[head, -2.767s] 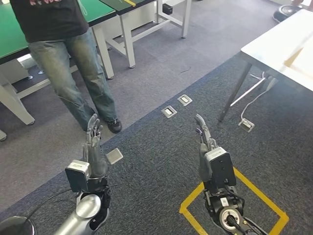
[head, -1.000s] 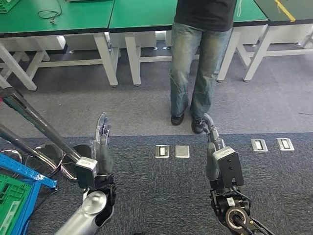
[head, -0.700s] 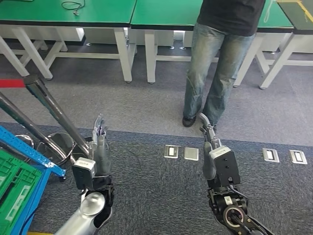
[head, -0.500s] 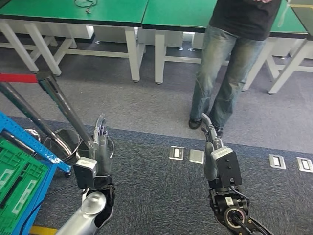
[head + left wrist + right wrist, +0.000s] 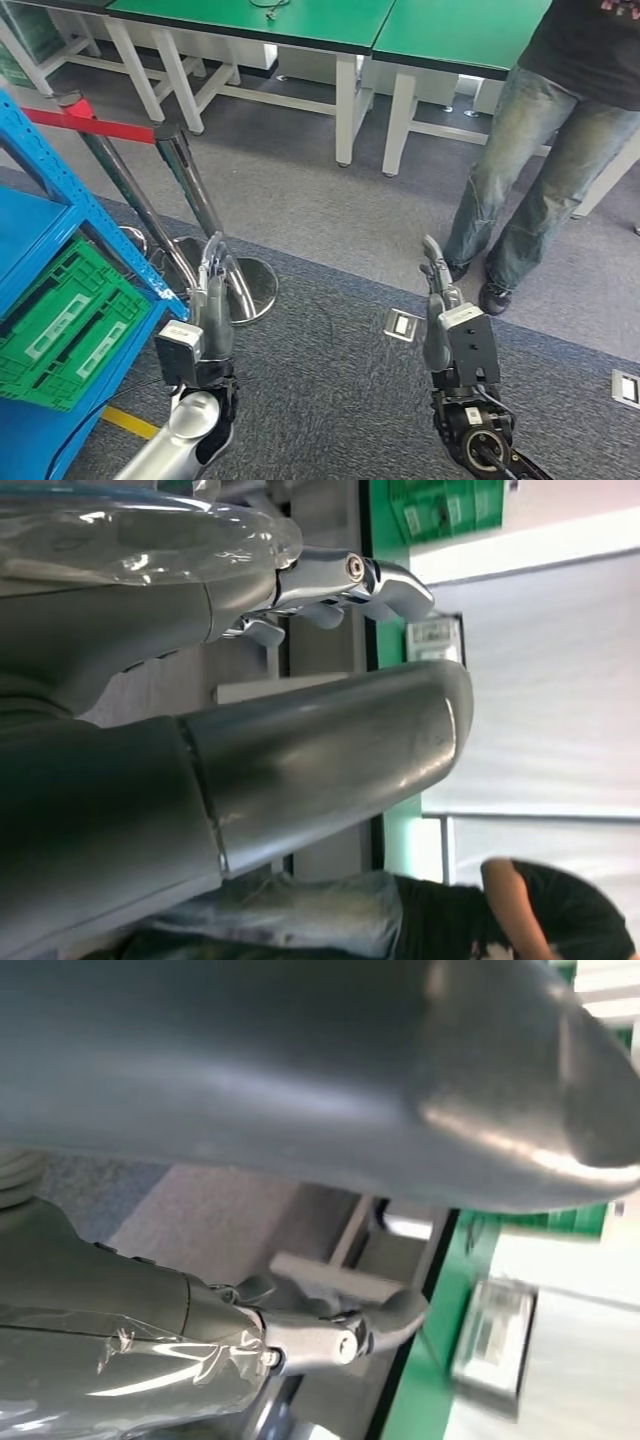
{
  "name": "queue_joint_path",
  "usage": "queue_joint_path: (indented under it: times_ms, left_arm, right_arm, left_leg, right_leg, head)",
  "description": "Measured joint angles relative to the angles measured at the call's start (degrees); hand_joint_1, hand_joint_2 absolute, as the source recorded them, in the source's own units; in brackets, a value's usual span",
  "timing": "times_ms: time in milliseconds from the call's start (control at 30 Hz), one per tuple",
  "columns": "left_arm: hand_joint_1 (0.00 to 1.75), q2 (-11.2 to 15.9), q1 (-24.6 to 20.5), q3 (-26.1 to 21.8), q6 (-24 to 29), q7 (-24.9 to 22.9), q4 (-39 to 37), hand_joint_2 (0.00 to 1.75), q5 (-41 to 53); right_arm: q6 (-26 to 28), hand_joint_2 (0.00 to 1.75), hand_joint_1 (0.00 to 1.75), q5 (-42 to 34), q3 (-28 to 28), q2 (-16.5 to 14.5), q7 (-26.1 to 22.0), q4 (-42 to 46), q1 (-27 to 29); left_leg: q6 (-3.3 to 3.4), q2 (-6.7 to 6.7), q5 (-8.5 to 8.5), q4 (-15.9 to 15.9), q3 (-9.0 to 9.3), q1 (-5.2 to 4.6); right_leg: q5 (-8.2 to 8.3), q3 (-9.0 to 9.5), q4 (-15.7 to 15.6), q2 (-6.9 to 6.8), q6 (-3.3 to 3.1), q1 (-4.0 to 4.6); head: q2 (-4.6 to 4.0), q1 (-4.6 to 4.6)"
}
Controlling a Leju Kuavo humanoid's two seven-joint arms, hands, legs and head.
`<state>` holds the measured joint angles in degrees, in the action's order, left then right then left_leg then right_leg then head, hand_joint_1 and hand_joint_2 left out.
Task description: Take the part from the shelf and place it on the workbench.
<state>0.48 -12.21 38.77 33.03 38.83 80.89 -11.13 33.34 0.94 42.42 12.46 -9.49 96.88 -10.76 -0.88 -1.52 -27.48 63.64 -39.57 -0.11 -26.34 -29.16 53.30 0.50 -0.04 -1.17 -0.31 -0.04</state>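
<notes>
We have both arms raised in front of us over the dark grey carpet, and neither carries anything. Our left hand point(image 5: 210, 300) sits in the lower left of the head view with its fingers stretched upward and slightly apart, empty. Our right hand point(image 5: 441, 310) sits in the lower right of the frame, fingers likewise extended and holding nothing.

The blue metal shelf frame point(image 5: 53, 180) enters at the left edge of the head view. Inside it, at the middle left, rests a green ribbed plastic crate point(image 5: 68, 325), tilted and seen from above. We cannot tell whether the part we must fetch is this crate or something lying in it; no separate part is visible.

If the crate is what we lift, we judge it stiff, fairly light moulded plastic, not fragile, with smooth walls that could slip under bare fingers. Its rim and the slotted openings in its lattice look like the best places to take hold, ideally one hand on each opposite side so that it stays level.

Two chrome barrier posts with round bases point(image 5: 192, 215), joined by a red belt point(image 5: 90, 125), stand just beside the shelf's near corner, close to our left hand. A person in blue jeans point(image 5: 528, 190) stands at the upper right, before the green-topped white-legged tables point(image 5: 362, 25).
</notes>
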Motion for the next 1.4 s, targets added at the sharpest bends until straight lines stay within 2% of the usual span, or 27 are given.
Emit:
queue_joint_path:
  times_ms: [67, 100, 133, 167, 233, 267, 300, 367, 433, 500, 567, 600, 633, 667, 733, 800, 867, 900, 967, 1000, 1033, 1100, 1133, 1167, 1233, 1300, 1400]
  left_arm:
    - [0.00, 0.03, 0.12, 0.00, 0.01, -0.01, -0.01, 0.00, -0.01]
    - [0.00, 0.05, 0.19, 0.00, 0.04, -0.01, -0.01, 0.00, -0.02]
    - [0.00, 0.08, 0.23, 0.00, 0.12, -0.02, -0.01, 0.00, -0.03]
    - [0.00, 0.09, 0.23, -0.01, 0.24, -0.02, -0.01, 0.00, -0.04]
    - [0.00, 0.08, 0.15, -0.02, 0.52, 0.01, -0.01, 0.00, -0.09]
    - [0.00, 0.08, 0.12, -0.02, 0.67, 0.04, 0.00, 0.00, -0.13]
    - [0.00, 0.08, 0.11, -0.02, 0.79, 0.08, 0.00, 0.00, -0.18]
    - [0.00, 0.11, 0.22, -0.02, 0.98, 0.14, 0.01, 0.00, -0.26]
    - [0.00, 0.16, 0.29, -0.02, 1.08, 0.15, 0.03, 0.00, -0.32]
    - [0.00, 0.15, 0.29, -0.02, 1.28, 0.16, 0.04, 0.00, -0.36]
    - [0.00, 0.17, 0.34, -0.02, 1.58, 0.14, 0.04, 0.00, -0.42]
    - [0.00, 0.21, 0.37, -0.03, 1.69, 0.08, 0.04, 0.00, -0.46]
    - [0.00, 0.28, 0.39, -0.04, 1.75, -0.02, 0.05, 0.00, -0.50]
    - [0.00, 0.35, 0.41, -0.05, 1.77, -0.16, 0.08, 0.00, -0.53]
    - [0.00, 0.49, 0.43, -0.08, 1.77, -0.43, 0.18, 0.00, -0.56]
    - [0.00, 0.65, 0.48, -0.12, 1.74, -0.61, 0.40, 0.00, -0.56]
    - [0.00, 0.89, 0.58, -0.22, 1.70, -0.72, 0.61, 0.00, -0.57]
    - [0.00, 1.03, 0.63, -0.28, 1.68, -0.74, 0.70, 0.00, -0.57]
    - [0.00, 1.25, 0.49, -0.38, 1.65, -0.78, 0.86, 0.00, -0.55]
    - [0.00, 1.30, 0.40, -0.41, 1.62, -0.79, 0.93, 0.00, -0.54]
    - [0.00, 1.33, 0.33, -0.43, 1.60, -0.81, 0.97, 0.00, -0.54]
    - [0.00, 1.43, 0.39, -0.44, 1.57, -0.82, 0.98, 0.00, -0.60]
    - [0.00, 1.51, 0.43, -0.44, 1.57, -0.84, 0.98, 0.00, -0.65]
    - [0.00, 1.61, 0.45, -0.44, 1.57, -0.84, 0.99, 0.00, -0.72]
    - [0.00, 1.76, 0.39, -0.44, 1.57, -0.85, 1.07, 0.00, -0.82]
    - [0.00, 1.87, 0.28, -0.44, 1.57, -0.88, 1.16, 0.00, -0.87]
    - [0.00, 2.07, 0.35, -0.45, 1.57, -0.91, 1.27, 0.00, -0.90]
  right_arm:
    - [-0.03, 0.00, 0.00, -0.01, 0.03, 0.00, 0.03, -0.01, 0.09]
    - [-0.07, 0.00, 0.00, -0.01, 0.04, 0.00, 0.03, -0.01, 0.10]
    - [-0.11, 0.00, 0.00, -0.02, 0.04, 0.00, 0.02, -0.01, 0.09]
    - [-0.20, 0.00, 0.00, -0.02, 0.04, 0.00, -0.03, -0.01, 0.08]
    - [-0.48, 0.00, 0.00, -0.04, 0.04, 0.00, -0.19, -0.01, 0.03]
    - [-0.66, 0.00, 0.00, -0.07, 0.03, 0.00, -0.29, -0.01, -0.02]
    - [-0.81, 0.00, 0.00, -0.09, 0.03, 0.00, -0.38, -0.01, -0.06]
    - [-1.01, 0.00, 0.00, -0.15, 0.07, -0.02, -0.46, -0.01, -0.17]
    - [-1.22, 0.00, 0.00, -0.25, 0.10, -0.04, -0.46, -0.02, -0.29]
    - [-1.73, 0.00, 0.00, -0.54, 0.16, -0.05, -0.41, -0.14, -0.29]
    - [-2.64, 0.00, 0.00, -0.78, 0.42, -0.26, -0.37, -0.47, -0.25]
    - [-3.14, 0.00, 0.00, -0.80, 0.62, -0.46, -0.38, -0.71, -0.29]
    - [-3.55, 0.00, 0.00, -0.84, 0.86, -0.74, -0.40, -0.95, -0.36]
    - [-3.81, 0.00, 0.00, -0.91, 1.10, -1.05, -0.47, -1.20, -0.48]
    - [-3.99, 0.00, 0.00, -1.06, 1.54, -1.64, -0.71, -1.73, -0.79]
    - [-3.96, 0.00, 0.00, -1.13, 1.85, -2.14, -0.95, -2.27, -1.04]
    - [-3.92, 0.00, 0.00, -1.19, 2.14, -2.70, -1.13, -2.75, -1.27]
    - [-3.92, 0.00, 0.00, -1.25, 2.28, -2.99, -1.20, -2.97, -1.41]
    - [-3.91, 0.00, 0.00, -1.51, 2.51, -3.45, -1.37, -3.33, -1.63]
    - [-3.89, 0.00, 0.00, -1.67, 2.60, -3.59, -1.44, -3.50, -1.65]
    - [-3.84, 0.00, 0.00, -1.78, 2.69, -3.67, -1.52, -3.66, -1.62]
    - [-3.63, 0.00, 0.00, -1.82, 2.87, -3.75, -1.65, -4.04, -1.57]
    - [-3.48, 0.00, 0.00, -1.78, 2.96, -3.81, -1.73, -4.23, -1.57]
    - [-3.33, 0.00, 0.00, -1.75, 3.04, -3.88, -1.82, -4.40, -1.58]
    - [-3.07, 0.00, 0.00, -1.73, 3.16, -4.02, -1.99, -4.58, -1.59]
    - [-2.84, 0.00, 0.00, -1.73, 3.25, -4.14, -2.12, -4.70, -1.64]
    - [-2.68, 0.00, 0.00, -1.73, 3.40, -4.33, -2.18, -4.90, -1.75]
  left_leg:
    - [-0.32, 0.87, -2.36, 6.95, -3.65, 0.30]
    - [-0.42, 1.02, -2.06, 7.64, -4.07, 0.40]
    - [-0.48, 1.24, -0.79, 5.94, -3.21, 0.48]
    - [-0.46, 1.92, 1.09, 2.20, -1.17, 0.51]
    - [-0.11, 4.58, 3.88, -6.03, 3.33, 0.29]
    - [0.18, 5.42, 4.47, -8.46, 4.69, 0.11]
    - [0.47, 5.65, 4.48, -9.44, 5.19, -0.09]
    - [1.11, 4.13, 4.54, -9.57, 5.27, -0.17]
    - [1.70, 2.78, 4.63, -9.85, 5.52, 0.06]
    - [2.15, 1.48, 4.65, -9.95, 5.68, 0.22]
    - [2.35, -0.08, 4.62, -9.91, 5.75, 0.12]
    - [2.37, -0.98, 4.61, -9.89, 5.82, 0.06]
    - [2.36, -1.90, 4.60, -9.87, 5.95, 0.03]
    - [2.33, -2.82, 4.57, -9.83, 6.11, 0.02]
    - [2.15, -4.46, 4.49, -9.69, 6.24, 0.03]
    - [1.61, -5.89, 4.65, -9.54, 5.81, 0.12]
    - [0.79, -7.16, 5.05, -9.63, 5.28, 0.23]
    - [0.40, -6.50, 4.91, -9.39, 5.05, 0.14]
    - [-0.19, -3.12, 2.80, -5.93, 3.30, -0.14]
    - [-0.42, -1.06, 0.96, -2.36, 1.53, -0.11]
    - [-0.62, 0.01, -0.88, 1.83, -0.63, 0.02]
    - [-0.98, 0.81, -2.48, 7.52, -3.64, 0.38]
    - [-1.10, 1.04, -1.76, 7.24, -3.52, 0.52]
    - [-1.14, 1.41, -0.15, 4.57, -2.10, 0.63]
    - [-0.98, 3.67, 3.29, -4.05, 2.61, 0.51]
    - [-0.36, 5.20, 4.64, -9.20, 5.37, 0.20]
    - [0.76, 3.67, 4.69, -9.94, 5.66, 0.09]
  right_leg:
    - [-0.10, -0.05, 0.01, -1.81, -0.08, 0.17]
    - [-0.18, -0.05, 0.02, -2.69, -0.07, 0.18]
    - [-0.26, -0.01, 0.02, -3.49, -0.02, 0.18]
    - [-0.38, 0.11, 0.02, -4.22, 0.08, 0.17]
    - [-0.74, 0.44, 0.06, -5.46, 0.50, 0.43]
    - [-0.94, 0.63, 0.07, -5.98, 0.77, 0.59]
    - [-1.14, 0.82, 0.07, -6.47, 1.06, 0.74]
    - [-1.58, 1.18, 0.04, -7.25, 1.70, 0.62]
    - [-3.24, 0.51, 1.96, -5.27, 2.26, 0.26]
    - [-6.82, -2.66, 8.84, -2.04, 2.43, 0.10]
    - [-9.46, -6.69, 16.76, -0.95, 2.42, 0.15]
    - [-9.20, -7.71, 18.25, -0.77, 2.35, 0.17]
    - [-7.75, -7.62, 17.34, -0.60, 2.19, 0.17]
    - [-5.43, -6.51, 14.28, -0.13, 1.96, 0.16]
    - [-1.30, -3.41, 6.39, 2.51, 1.43, 0.02]
    - [-0.38, -1.29, 2.01, 4.32, 1.07, -0.04]
    - [-0.58, -0.50, 1.16, 3.43, 0.74, -0.02]
    - [-0.40, -0.36, 0.92, 2.72, 0.48, -0.10]
    - [-0.07, -0.09, 0.35, 1.08, -0.08, -0.27]
    - [-0.03, -0.07, 0.25, 0.21, -0.27, -0.17]
    - [-0.05, -0.12, 0.23, -0.67, -0.39, -0.07]
    - [-0.16, -0.17, 0.23, -2.46, -0.47, 0.01]
    - [-0.23, -0.15, 0.23, -3.29, -0.45, 0.01]
    - [-0.31, -0.08, 0.23, -4.07, -0.38, -0.01]
    - [-0.60, 0.17, 0.28, -5.30, -0.02, 0.18]
    - [-0.93, 0.43, 0.31, -6.25, 0.53, 0.58]
    - [-1.52, 0.80, 0.42, -7.34, 1.43, 0.57]
  head:
    - [0.00, -0.39]
    - [0.00, -0.60]
    - [0.00, -0.84]
    - [0.00, -1.06]
    - [0.00, -1.48]
    - [0.00, -1.49]
    - [0.00, -1.41]
    - [0.00, -1.05]
    - [0.00, -0.75]
    - [0.00, 0.02]
    - [0.00, 0.81]
    - [0.00, 1.04]
    - [0.00, 1.20]
    - [0.00, 1.32]
    - [0.00, 1.64]
    - [0.00, 1.74]
    - [0.00, 1.61]
    - [0.00, 1.45]
    - [0.00, 0.60]
    - [0.00, 0.15]
    - [0.00, -0.26]
    - [0.00, -0.64]
    - [0.00, -0.85]
    - [0.00, -1.08]
    - [0.00, -1.61]
    - [0.00, -1.77]
    - [0.00, -1.20]
